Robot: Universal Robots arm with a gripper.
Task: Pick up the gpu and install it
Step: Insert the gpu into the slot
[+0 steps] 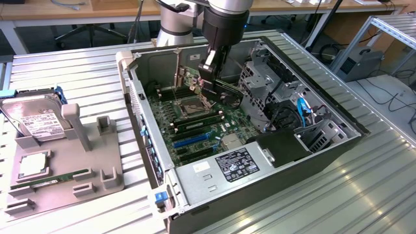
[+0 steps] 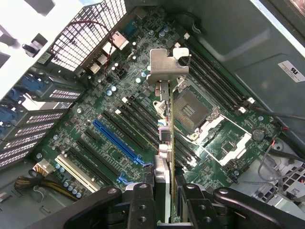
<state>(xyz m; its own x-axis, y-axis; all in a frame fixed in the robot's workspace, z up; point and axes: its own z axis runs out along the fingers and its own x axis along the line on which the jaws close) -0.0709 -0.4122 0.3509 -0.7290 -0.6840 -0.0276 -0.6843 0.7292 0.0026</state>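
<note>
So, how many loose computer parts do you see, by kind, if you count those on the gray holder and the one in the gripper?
gpu, held in the gripper: 1
hard drive: 1
square silver chip: 1
green memory stick: 1
Total: 4

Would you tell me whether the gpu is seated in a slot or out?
Out: the claw holds the gpu edge-on above the motherboard, not in any slot.
</note>
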